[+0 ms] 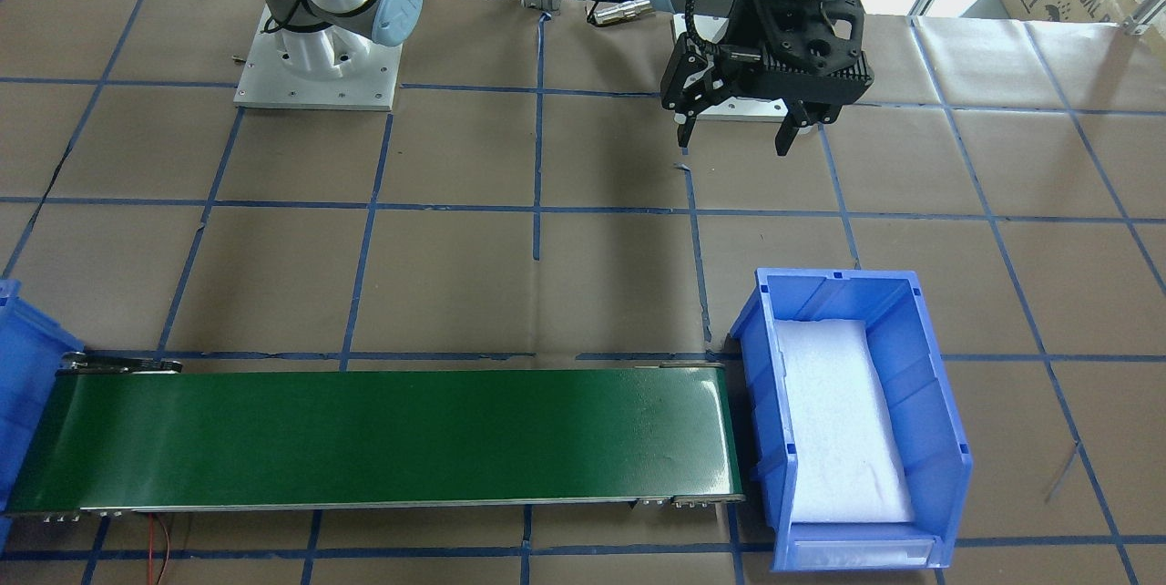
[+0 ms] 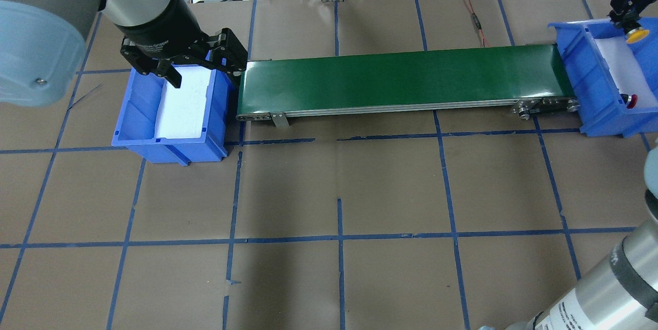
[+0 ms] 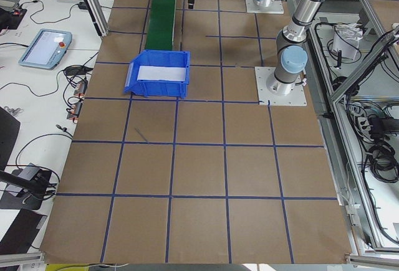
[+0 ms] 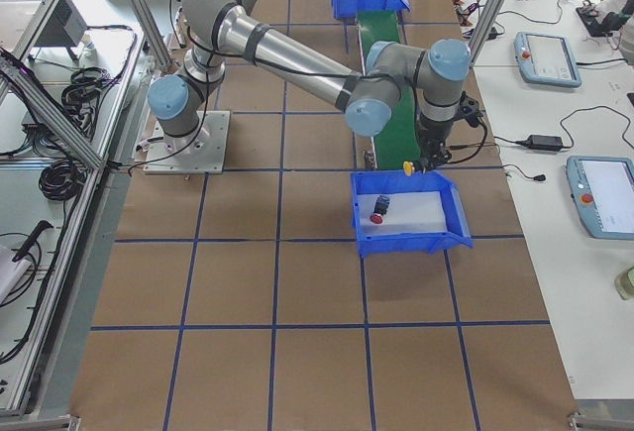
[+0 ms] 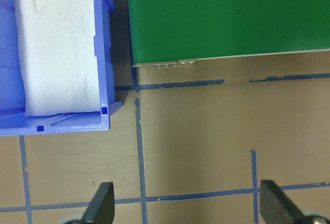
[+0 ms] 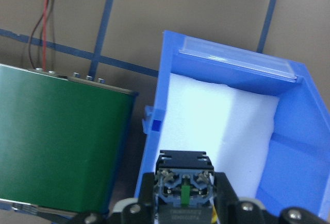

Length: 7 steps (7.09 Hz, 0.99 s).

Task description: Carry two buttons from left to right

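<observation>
My right gripper (image 2: 628, 20) is shut on the yellow-capped button (image 2: 636, 37) and holds it above the right blue bin (image 2: 591, 88), near the conveyor end. In the right wrist view the fingers (image 6: 227, 208) clamp its contact block (image 6: 183, 183) over the bin's white foam. The red-capped button (image 2: 629, 99) lies on its side in that bin, also in the exterior right view (image 4: 378, 213). My left gripper (image 2: 200, 75) is open and empty, raised over the table beside the left blue bin (image 2: 169, 142), which holds only white foam.
A green conveyor belt (image 2: 401, 78) runs between the two bins. Its belt surface shows nothing on it. Red and black wires (image 2: 475, 16) lie behind it. Brown paper with blue tape lines covers the table (image 2: 339, 191).
</observation>
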Tool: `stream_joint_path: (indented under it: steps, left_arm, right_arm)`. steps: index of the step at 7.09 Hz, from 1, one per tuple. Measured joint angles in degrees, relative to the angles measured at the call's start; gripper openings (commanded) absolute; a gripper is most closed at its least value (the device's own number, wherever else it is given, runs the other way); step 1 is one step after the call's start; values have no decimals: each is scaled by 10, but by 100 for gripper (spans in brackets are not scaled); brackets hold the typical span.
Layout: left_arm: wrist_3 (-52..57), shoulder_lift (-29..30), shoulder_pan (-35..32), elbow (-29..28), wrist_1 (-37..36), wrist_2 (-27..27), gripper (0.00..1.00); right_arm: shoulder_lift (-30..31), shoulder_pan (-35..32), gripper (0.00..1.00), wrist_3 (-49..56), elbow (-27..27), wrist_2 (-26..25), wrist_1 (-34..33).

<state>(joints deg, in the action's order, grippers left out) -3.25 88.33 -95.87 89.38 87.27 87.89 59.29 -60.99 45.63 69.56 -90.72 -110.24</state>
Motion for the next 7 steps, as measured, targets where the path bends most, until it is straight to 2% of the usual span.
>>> stream_joint_path:
  steps: [2, 4, 5, 6, 7]
  left_arm:
    - [0, 0, 0, 0, 0, 0, 100]
    - [0, 0, 0, 0, 0, 0, 100]
    - [0, 0, 0, 0, 0, 0, 100]
    - [0, 0, 0, 0, 0, 0, 100]
    - [0, 0, 0, 0, 0, 1, 100]
  right_arm:
    - [-43, 19, 36, 26, -9, 10, -19]
    - [-81, 24, 65, 28, -9, 19, -22]
    - [-88, 25, 68, 26, -9, 19, -22]
    - [-88, 26, 100, 26, -10, 18, -21]
    - [-84, 28, 100, 27, -11, 16, -18]
